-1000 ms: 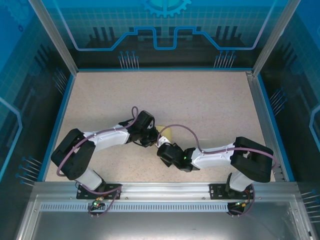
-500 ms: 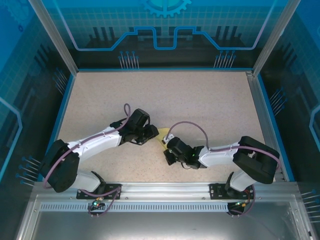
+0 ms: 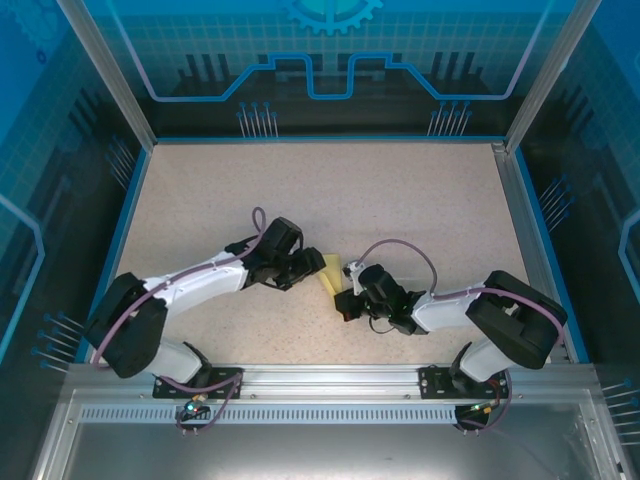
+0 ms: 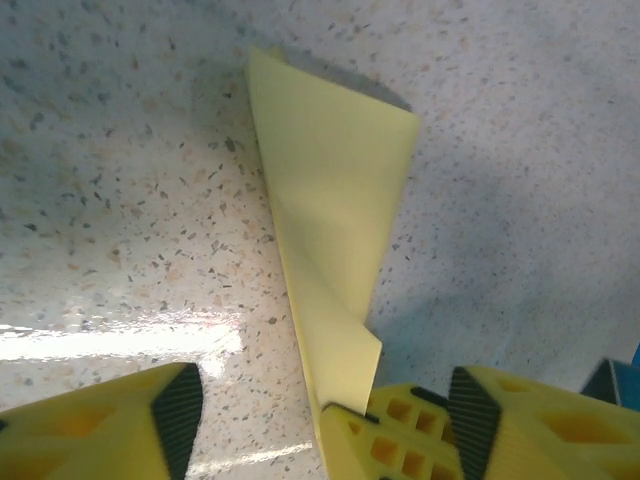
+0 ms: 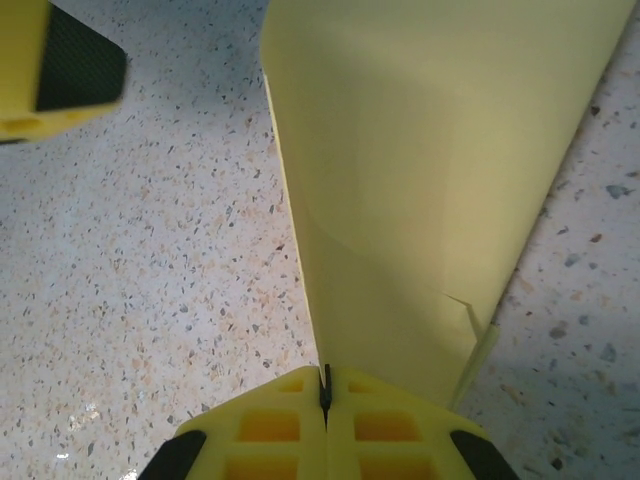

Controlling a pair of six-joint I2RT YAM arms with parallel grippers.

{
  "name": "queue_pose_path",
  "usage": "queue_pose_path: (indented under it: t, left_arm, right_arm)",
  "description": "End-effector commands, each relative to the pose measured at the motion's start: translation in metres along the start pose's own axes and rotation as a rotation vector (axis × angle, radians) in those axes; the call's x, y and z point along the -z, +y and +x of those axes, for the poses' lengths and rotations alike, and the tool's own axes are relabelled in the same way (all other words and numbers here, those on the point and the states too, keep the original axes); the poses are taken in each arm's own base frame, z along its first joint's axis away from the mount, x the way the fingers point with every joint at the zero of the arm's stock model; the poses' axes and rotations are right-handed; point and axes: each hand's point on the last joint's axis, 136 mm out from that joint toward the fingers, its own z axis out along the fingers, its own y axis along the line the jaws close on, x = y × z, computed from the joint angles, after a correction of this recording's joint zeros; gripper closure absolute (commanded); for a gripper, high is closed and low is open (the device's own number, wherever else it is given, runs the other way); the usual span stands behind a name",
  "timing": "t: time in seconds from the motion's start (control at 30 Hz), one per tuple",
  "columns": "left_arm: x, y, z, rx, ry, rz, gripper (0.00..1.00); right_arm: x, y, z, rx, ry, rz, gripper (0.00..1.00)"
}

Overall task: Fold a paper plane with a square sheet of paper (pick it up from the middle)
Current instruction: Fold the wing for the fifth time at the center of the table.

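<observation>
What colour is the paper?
Plain pale yellow, no pattern; the paper shows best in the right wrist view.

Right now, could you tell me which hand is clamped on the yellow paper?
The right hand, shut on an edge of the folded paper; the left hand stands open beside it.

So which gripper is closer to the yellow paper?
Right. The right gripper is shut on the paper's edge; the left gripper is open just beside it, not gripping.
</observation>
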Motion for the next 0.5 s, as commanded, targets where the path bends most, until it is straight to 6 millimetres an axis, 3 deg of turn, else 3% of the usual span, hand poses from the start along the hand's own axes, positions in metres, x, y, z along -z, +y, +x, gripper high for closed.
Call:
queue_pose_path:
  t: [0.0,0.23,0.47]
  left_arm:
    - [-0.009,-0.019,-0.001,0.002,0.061,0.032,0.28]
    - [-0.033,-0.007,-0.004,0.080,0.123,-0.066,0.29]
    - [-0.041,-0.002,-0.004,0.086,0.176,-0.125,0.49]
  right_arm:
    - [0.004,0.010,-0.009,-0.004,-0.027,-0.052,1.00]
    - [0.003,0.006,-0.006,0.051,-0.010,-0.012,1.00]
    - [0.000,0.006,0.000,0.101,0.019,0.023,0.97]
